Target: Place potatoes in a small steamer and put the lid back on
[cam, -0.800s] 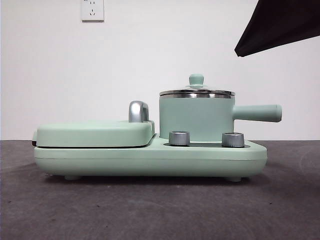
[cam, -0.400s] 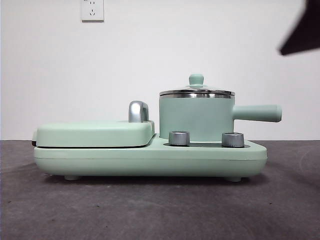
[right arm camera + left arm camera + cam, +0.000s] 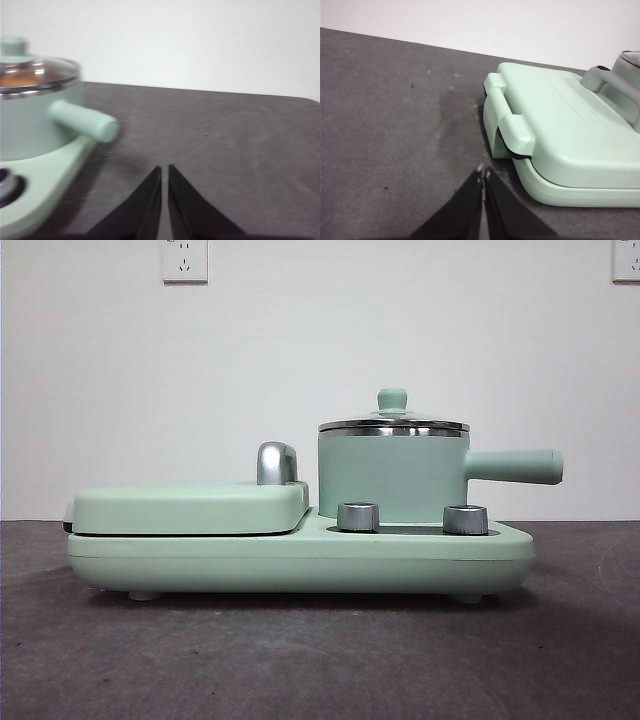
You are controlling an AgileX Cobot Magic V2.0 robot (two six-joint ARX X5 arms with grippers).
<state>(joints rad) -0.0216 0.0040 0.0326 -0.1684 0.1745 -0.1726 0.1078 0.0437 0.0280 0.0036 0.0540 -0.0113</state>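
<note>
While both arms are back from the appliance, I log the left one idle and the right one still moving away: the left gripper (image 3: 483, 172) has its jaws pressed together with nothing between them, low over the mat just off the griddle cover (image 3: 560, 125); the right gripper (image 3: 165, 172) is likewise pinched closed and empty, over bare mat near the pot's side handle (image 3: 82, 121).

Task state, my reading: done or nearly so. The lid (image 3: 393, 424) sits level on the small steamer (image 3: 392, 475), steel rim on steel rim, knob (image 3: 392, 398) upright. Through the glass in the right wrist view I see an orange-brown mass, the potatoes (image 3: 20, 78), inside the pot.

To finish well I would check the seating all round and keep both arms clear of the handle, so no brush tips the pot off its base (image 3: 300, 555).

Surface: dark grey, mottled mat (image 3: 300, 660), a few specks and a fainter patch by the left arm. Beyond it, a plain white wall with outlets (image 3: 185, 260) high up at left and at the far right corner.
</note>
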